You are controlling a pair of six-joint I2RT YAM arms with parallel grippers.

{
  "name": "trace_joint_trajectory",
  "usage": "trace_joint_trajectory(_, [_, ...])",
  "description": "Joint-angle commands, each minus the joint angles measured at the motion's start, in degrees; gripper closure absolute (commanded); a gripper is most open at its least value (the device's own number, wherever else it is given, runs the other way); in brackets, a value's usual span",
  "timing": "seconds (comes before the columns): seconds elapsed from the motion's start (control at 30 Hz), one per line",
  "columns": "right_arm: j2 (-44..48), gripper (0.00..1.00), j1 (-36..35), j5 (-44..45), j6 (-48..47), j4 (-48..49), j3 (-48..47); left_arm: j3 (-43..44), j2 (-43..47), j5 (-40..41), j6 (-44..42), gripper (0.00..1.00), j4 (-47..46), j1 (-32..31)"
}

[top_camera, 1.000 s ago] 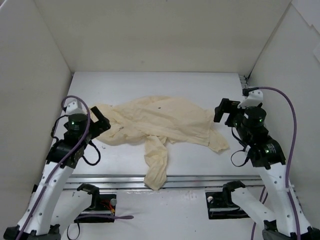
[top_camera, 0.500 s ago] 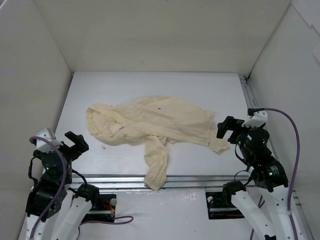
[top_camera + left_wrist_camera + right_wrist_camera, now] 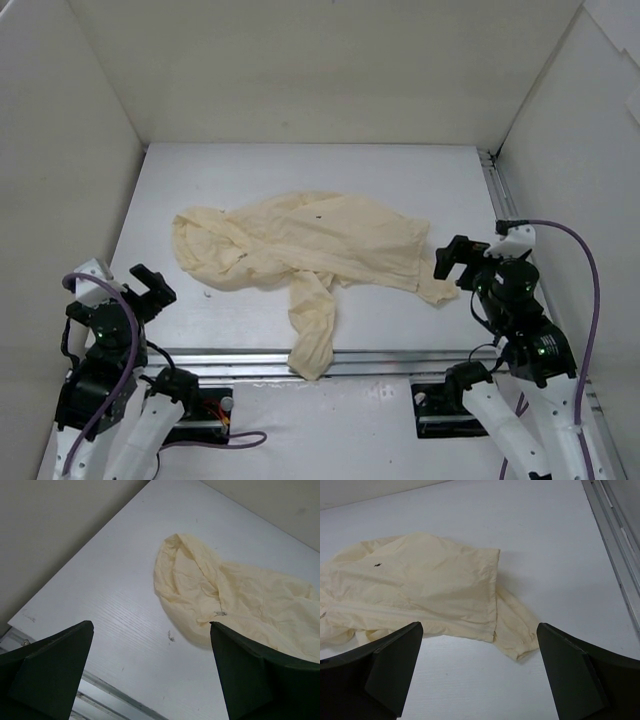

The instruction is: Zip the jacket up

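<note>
The pale yellow-cream jacket [image 3: 320,240] lies crumpled flat in the middle of the white table, hood [image 3: 198,250] to the left. One sleeve [image 3: 312,335] trails over the near edge and another cuff [image 3: 437,290] lies at the right. My left gripper [image 3: 150,290] is open and empty, near the front left, apart from the hood. In the left wrist view [image 3: 151,624] the hood [image 3: 187,585] and a small metallic zipper pull [image 3: 220,612] show ahead. My right gripper [image 3: 455,258] is open and empty, just right of the cuff. Its wrist view [image 3: 479,625] shows the jacket's right side [image 3: 420,575].
White walls enclose the table on the left, back and right. A metal rail [image 3: 400,357] runs along the near edge and another [image 3: 492,190] along the right side. A small dark speck [image 3: 171,637] lies on the table near the hood.
Both arms have pulled back from the jacket toward the near edge. The left gripper left the hood and moved to the front left. The jacket lies unchanged.
</note>
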State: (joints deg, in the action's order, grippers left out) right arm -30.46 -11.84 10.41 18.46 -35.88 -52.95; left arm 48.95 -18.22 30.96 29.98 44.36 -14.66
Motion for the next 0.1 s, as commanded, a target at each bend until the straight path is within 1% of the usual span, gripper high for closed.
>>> trace_joint_trajectory(0.0, [-0.2,0.02,0.2,0.8,0.0,3.5,-0.5,1.0,-0.9,1.6,-0.9,0.00,-1.8,-0.2])
trace_joint_trajectory(0.07, [-0.6,0.02,0.6,1.0,0.1,3.4,-0.6,1.0,-0.9,1.7,-1.0,0.00,-1.7,-0.2])
